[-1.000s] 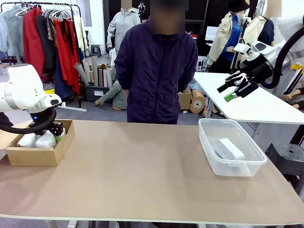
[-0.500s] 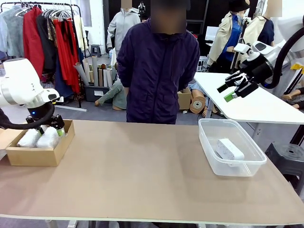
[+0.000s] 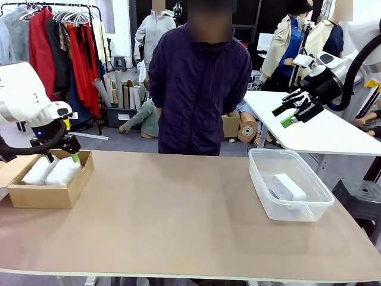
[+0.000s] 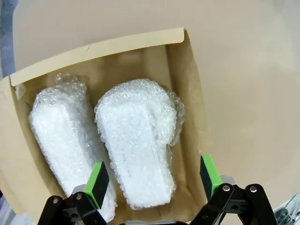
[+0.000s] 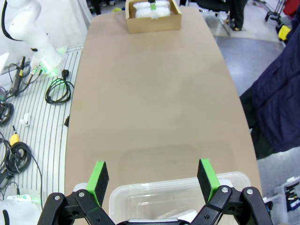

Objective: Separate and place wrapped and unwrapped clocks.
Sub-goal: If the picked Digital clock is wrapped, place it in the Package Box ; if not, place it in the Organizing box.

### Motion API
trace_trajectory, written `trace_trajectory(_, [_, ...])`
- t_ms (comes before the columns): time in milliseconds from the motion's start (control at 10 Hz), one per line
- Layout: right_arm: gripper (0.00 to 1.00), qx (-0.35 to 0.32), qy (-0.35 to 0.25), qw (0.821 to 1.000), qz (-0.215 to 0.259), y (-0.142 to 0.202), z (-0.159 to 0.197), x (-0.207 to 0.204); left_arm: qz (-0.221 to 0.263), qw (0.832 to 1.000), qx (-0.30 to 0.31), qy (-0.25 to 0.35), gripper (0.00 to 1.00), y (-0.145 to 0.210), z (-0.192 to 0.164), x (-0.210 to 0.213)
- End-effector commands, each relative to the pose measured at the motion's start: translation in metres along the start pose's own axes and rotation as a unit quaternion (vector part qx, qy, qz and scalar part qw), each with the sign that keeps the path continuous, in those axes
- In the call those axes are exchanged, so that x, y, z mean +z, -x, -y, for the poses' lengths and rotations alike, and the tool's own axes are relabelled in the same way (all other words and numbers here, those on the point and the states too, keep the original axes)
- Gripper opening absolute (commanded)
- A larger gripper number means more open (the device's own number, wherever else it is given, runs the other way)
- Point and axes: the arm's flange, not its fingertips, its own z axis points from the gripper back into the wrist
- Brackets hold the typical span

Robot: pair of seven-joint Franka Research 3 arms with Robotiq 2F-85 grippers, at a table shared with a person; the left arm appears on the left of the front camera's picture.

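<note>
Tan table [image 3: 178, 214] carried 2 containers, well apart. Brown cardboard box [image 3: 44, 193] sat at robot's left edge, open top. Clear plastic tub [image 3: 290, 205] sat at right side, near far edge. Middle stretch bare.

Two wrapped clocks [image 4: 136, 150] side by side in cardboard box [image 4: 185, 84], left claw [image 4: 152, 182] spread above, apparently empty.
</note>
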Motion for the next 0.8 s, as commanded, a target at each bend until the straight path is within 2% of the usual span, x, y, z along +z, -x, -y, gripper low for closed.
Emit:
trace_trajectory(0, [1.0,0.001,-0.001,1.0,0.001,-0.0016,-0.0003,0.001,-0.002,1.0,-0.004,0.0,1.0,0.0,-0.0008,-0.0032])
trace_trajectory(700, [1.0,0.001,-0.001,1.0,0.001,-0.0016,-0.0003,0.001,-0.004,1.0,-0.001,0.001,1.0,0.0001,0.0005,-0.005])
